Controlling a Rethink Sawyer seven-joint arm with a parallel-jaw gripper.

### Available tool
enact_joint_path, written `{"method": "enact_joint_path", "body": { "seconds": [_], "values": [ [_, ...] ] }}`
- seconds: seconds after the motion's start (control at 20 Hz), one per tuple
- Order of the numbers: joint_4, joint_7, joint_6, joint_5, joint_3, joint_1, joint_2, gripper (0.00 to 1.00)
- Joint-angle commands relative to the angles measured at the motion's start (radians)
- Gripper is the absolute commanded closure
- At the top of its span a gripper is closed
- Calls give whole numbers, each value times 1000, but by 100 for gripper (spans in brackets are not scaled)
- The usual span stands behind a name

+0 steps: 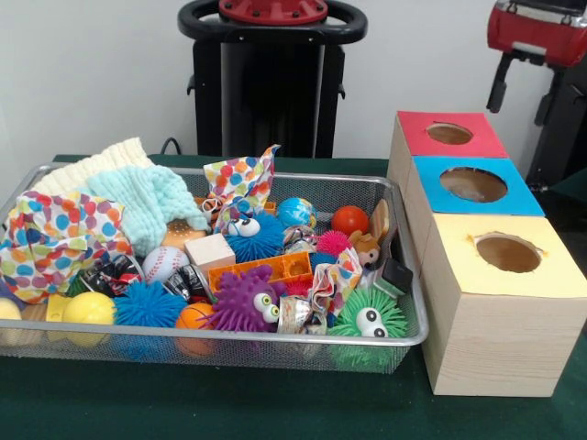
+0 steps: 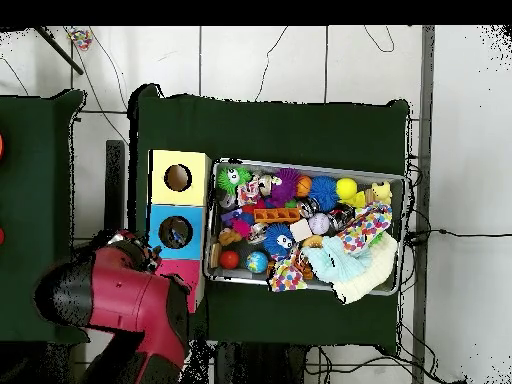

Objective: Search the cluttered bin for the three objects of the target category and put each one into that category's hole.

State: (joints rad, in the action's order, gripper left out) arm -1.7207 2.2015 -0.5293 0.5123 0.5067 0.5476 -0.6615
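The silver wire-mesh bin (image 1: 275, 339) stands on the green table, full of toys; it also shows in the overhead view (image 2: 300, 166). In it lie spiky balls with eyes, purple (image 1: 243, 302) and green (image 1: 367, 317), a blue spiky ball (image 1: 147, 302), a yellow ball (image 1: 89, 309), a baseball (image 1: 165, 263), a globe ball (image 1: 295, 212), a red ball (image 1: 349, 220), an orange block (image 1: 261, 270) and cloths (image 1: 147, 202). Three wooden boxes with holes stand beside it: red top (image 1: 449, 135), blue top (image 1: 472, 185), yellow top (image 1: 507, 254). My arm's end (image 2: 135, 248) hangs over the red box, away from the bin.
A polka-dot cloth (image 1: 55, 238) and a cream knit cloth (image 1: 92, 165) pile up at one end of the bin. The red arm body (image 2: 110, 295) covers most of the red box from above. The black pedestal (image 1: 271, 82) stands behind the bin.
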Motion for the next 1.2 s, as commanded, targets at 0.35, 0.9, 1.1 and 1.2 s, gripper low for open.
{"method": "enact_joint_path", "body": {
  "seconds": [0.35, 0.9, 1.1, 1.2],
  "values": [
    [-57, 43, -108, -55, -128, -144, 0, 0],
    [257, -52, -261, -163, -167, -408, 137, 0],
    [308, -64, -239, -199, -193, -456, 164, 0],
    [315, -73, -239, -213, -215, -473, 168, 0]
  ]
}}
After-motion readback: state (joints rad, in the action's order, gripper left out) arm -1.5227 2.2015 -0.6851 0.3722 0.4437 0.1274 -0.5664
